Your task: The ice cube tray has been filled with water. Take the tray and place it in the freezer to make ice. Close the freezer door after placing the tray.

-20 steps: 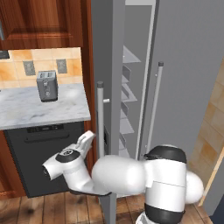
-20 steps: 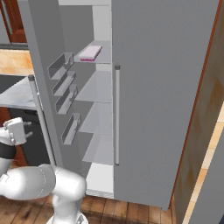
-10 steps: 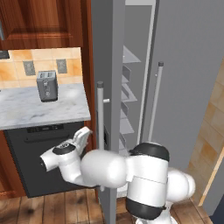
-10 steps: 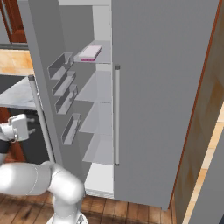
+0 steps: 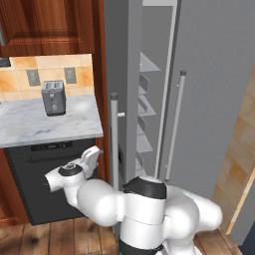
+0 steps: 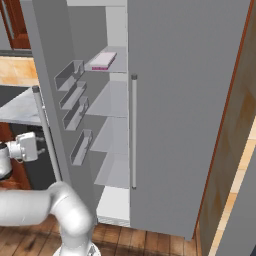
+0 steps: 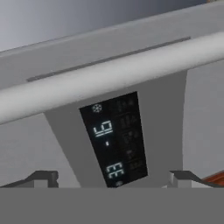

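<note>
The silver bar handle [image 7: 109, 76] of the freezer door [image 7: 52, 26] is seen crossing the view, close ahead. Behind it, the dark dispenser panel [image 7: 116, 140] with lit pale symbols is shown. The gripper [image 7: 111, 178] fingertips [image 7: 43, 177] are spread wide, holding nothing.

1. The floor [image 5: 30, 239] is made of brown wooden planks.
2. A grey marble countertop is on the left, above a black dishwasher front [image 5: 47, 179].
3. A grey toaster [image 5: 53, 97] stands upright on the countertop, near the wall.
4. The wall behind has orange-beige tiles [image 5: 20, 74] with two grey outlets [image 5: 33, 77].
5. Dark wooden cabinets [image 5: 45, 25] hang above.
</note>
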